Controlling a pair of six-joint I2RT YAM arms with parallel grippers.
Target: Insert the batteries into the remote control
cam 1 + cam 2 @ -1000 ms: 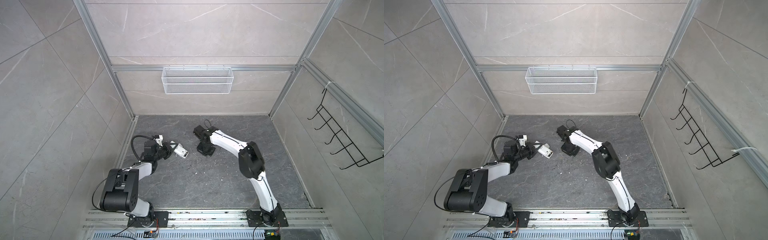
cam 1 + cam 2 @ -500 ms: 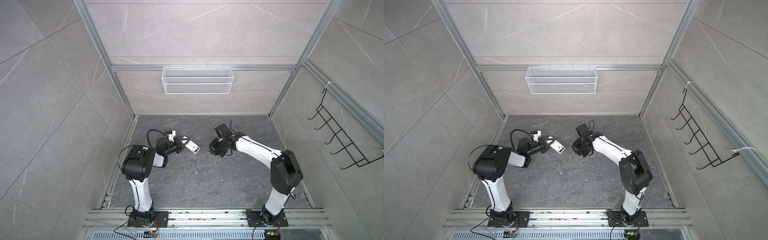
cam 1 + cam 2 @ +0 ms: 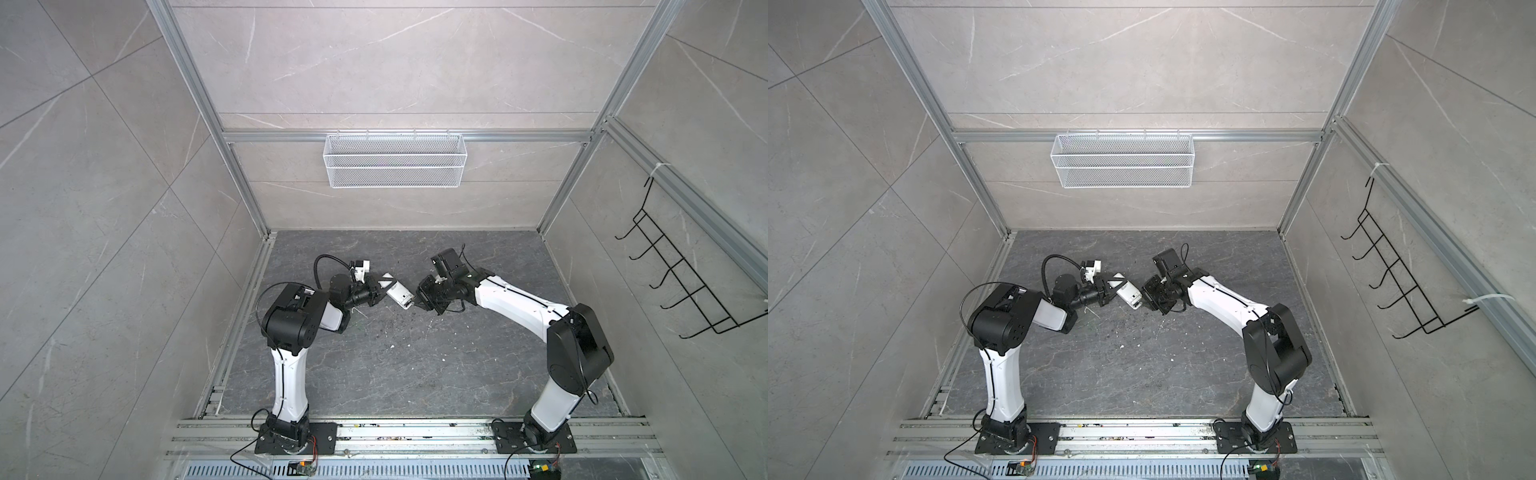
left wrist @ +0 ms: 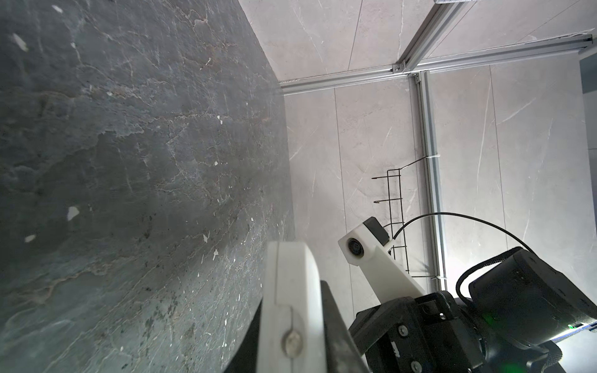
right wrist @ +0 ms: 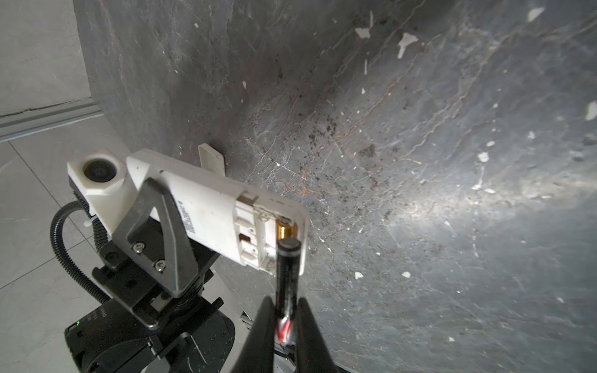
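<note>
Remote control point(image 3: 400, 297) hung just left of centre in both top views, lifted off the dark floor point(image 3: 415, 374) and pinched at one end by my left gripper point(image 3: 384, 289). My right gripper point(image 3: 419, 301) faced it from the right, tips just beside the remote's free end; I could not make out its load from up there.

Through the left wrist camera I saw the handset edge-on, clamped between that gripper's fingers point(image 4: 336, 329).

Through the right wrist camera the right gripper's fingers point(image 5: 310, 332) were pressed onto a dark battery point(image 5: 287, 274). Its tip was at the open compartment in the remote's back, where a second battery point(image 5: 284, 231) with a gold end already lay. A small white flat piece point(image 5: 211, 160) lay on the floor beyond the remote.
</note>
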